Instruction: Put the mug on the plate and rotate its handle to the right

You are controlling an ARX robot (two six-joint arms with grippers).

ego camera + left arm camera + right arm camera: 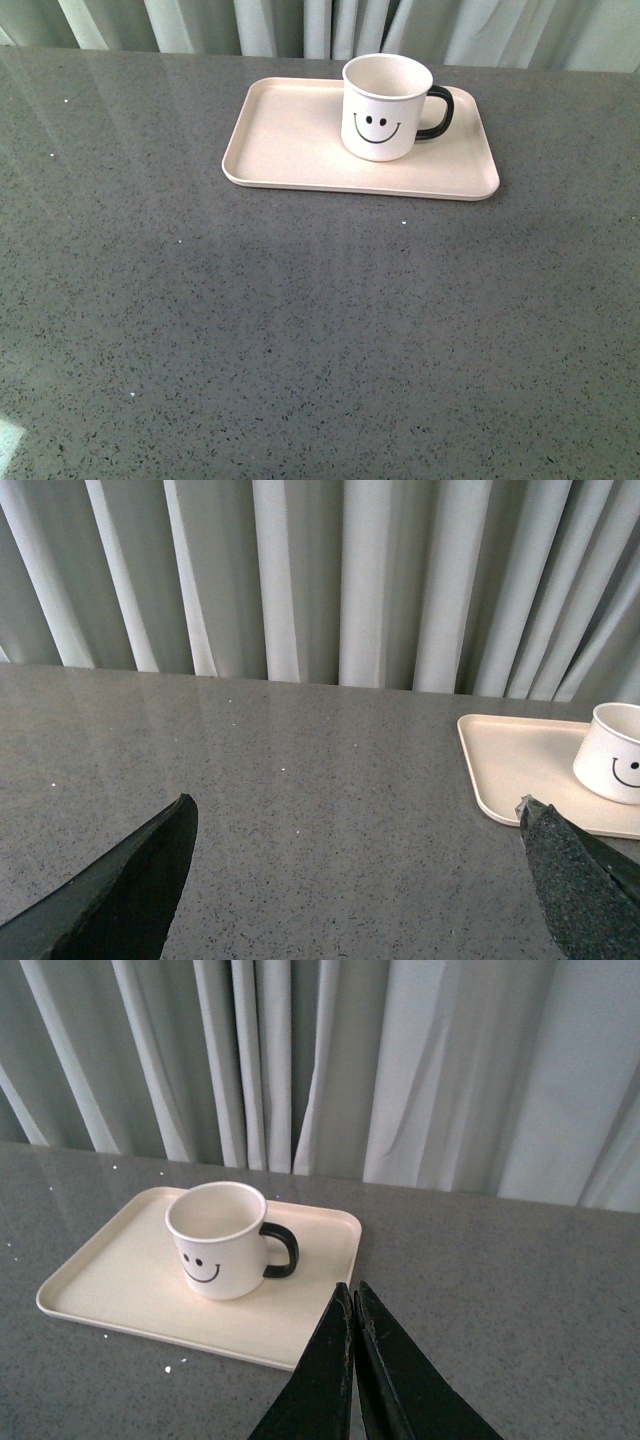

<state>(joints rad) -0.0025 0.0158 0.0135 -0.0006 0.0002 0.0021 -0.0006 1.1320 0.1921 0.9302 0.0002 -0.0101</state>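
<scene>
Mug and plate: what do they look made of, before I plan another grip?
The mug looks like glazed ceramic: a smooth white body with a soft sheen, a printed black smiley and a glossy black handle. The plate looks like matte plastic or melamine, possibly a bamboo-fibre mix: pale pink, faintly speckled, thin low rim, no glare. Neither can be confirmed by sight alone.

No words, brand names or numbers can be read anywhere. The only printed mark is a black smiley face, two eyes and a curved mouth, on the white side of the mug [387,106], which stands on the plate [290,140].
</scene>
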